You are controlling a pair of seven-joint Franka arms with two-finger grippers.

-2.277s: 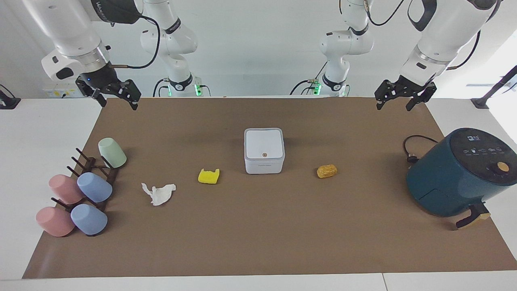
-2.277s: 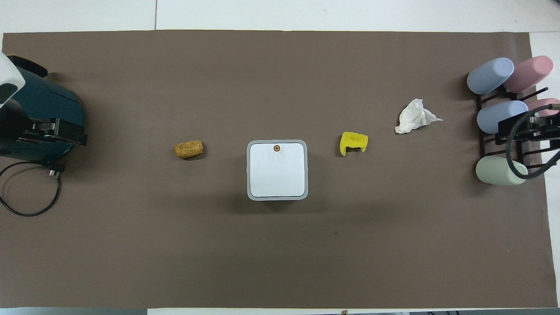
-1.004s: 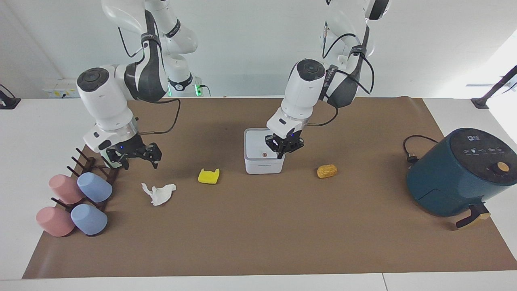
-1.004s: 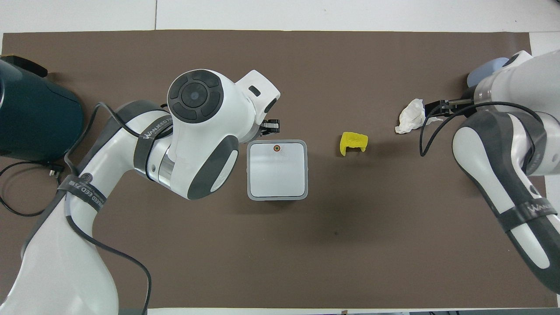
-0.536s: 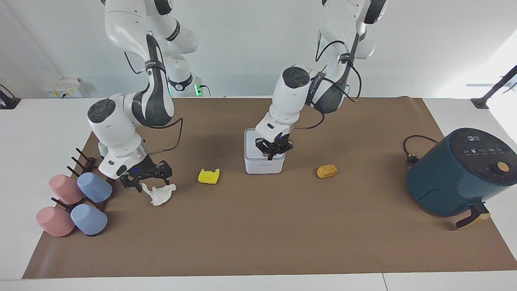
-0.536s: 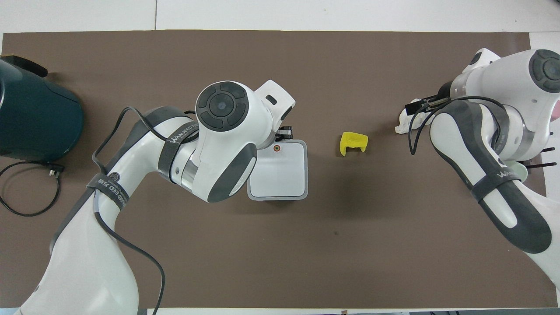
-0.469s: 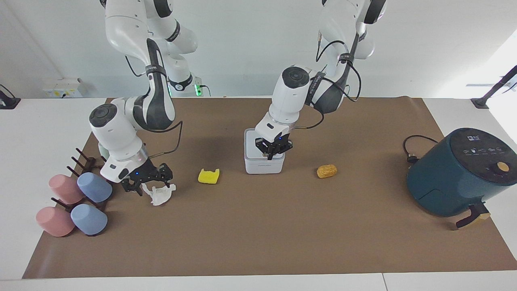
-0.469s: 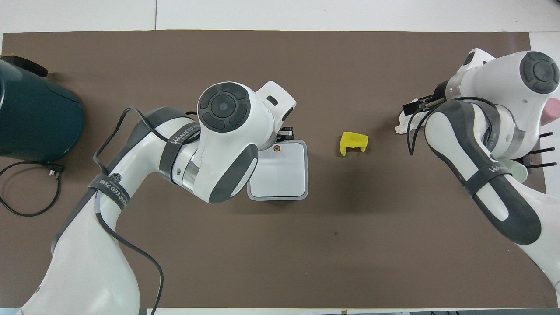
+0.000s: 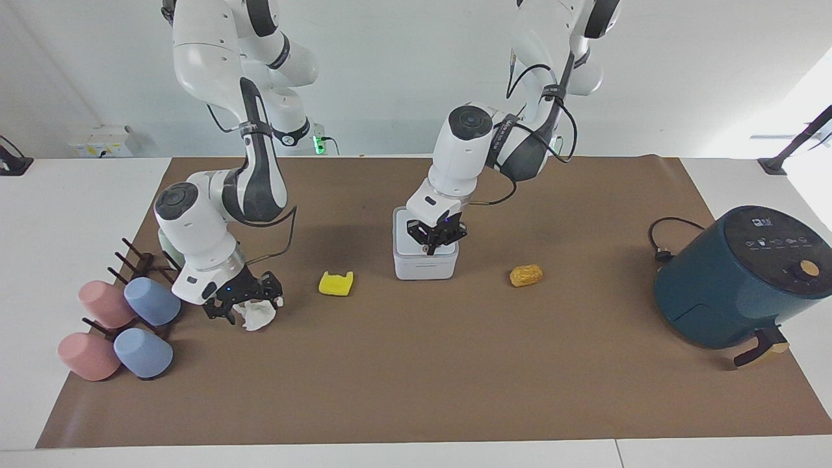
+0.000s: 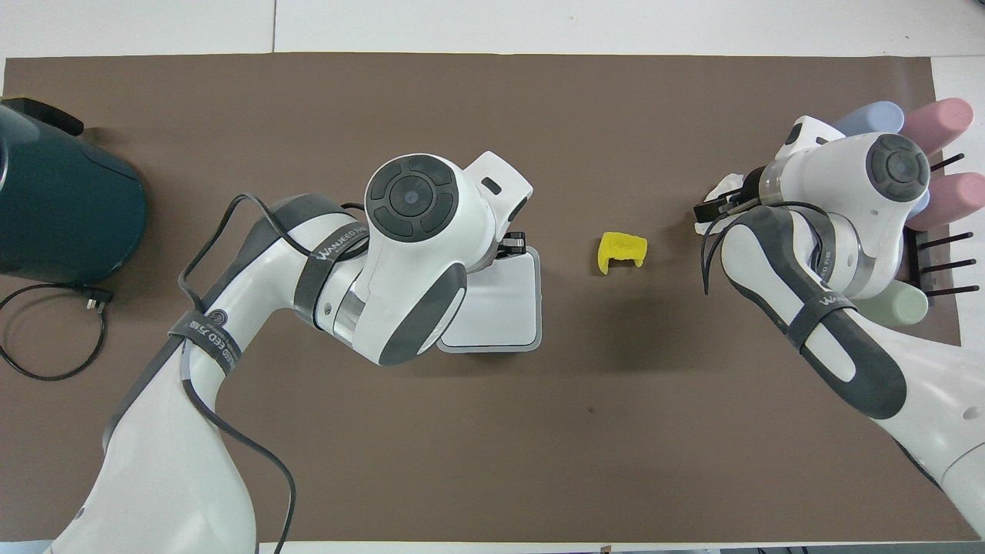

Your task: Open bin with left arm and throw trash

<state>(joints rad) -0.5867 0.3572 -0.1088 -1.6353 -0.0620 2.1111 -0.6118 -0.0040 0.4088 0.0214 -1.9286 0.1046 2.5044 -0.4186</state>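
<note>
The white bin (image 9: 426, 266) sits mid-mat with its lid down. My left gripper (image 9: 433, 244) is shut, its tips pressed together on the lid near the edge farthest from the robots; from above, the left gripper (image 10: 514, 245) peeks out over the bin (image 10: 504, 308). The right gripper (image 9: 242, 304) is open and low, straddling the crumpled white tissue (image 9: 258, 316); overhead, the tissue (image 10: 722, 187) is mostly hidden by the right gripper (image 10: 708, 211). A yellow sponge piece (image 9: 336, 283) (image 10: 622, 251) lies between tissue and bin. The golden-brown lump (image 9: 526, 275) lies beside the bin toward the left arm's end.
A dark-teal air fryer (image 9: 741, 279) with its cord stands at the left arm's end of the mat. Pastel cups (image 9: 151, 301) on a dark rack (image 9: 133, 263) sit at the right arm's end, close beside the right gripper.
Both arms swung down from the robots' end. The left gripper slid over the bin lid to its edge farthest from the robots. The right gripper lowered around the tissue.
</note>
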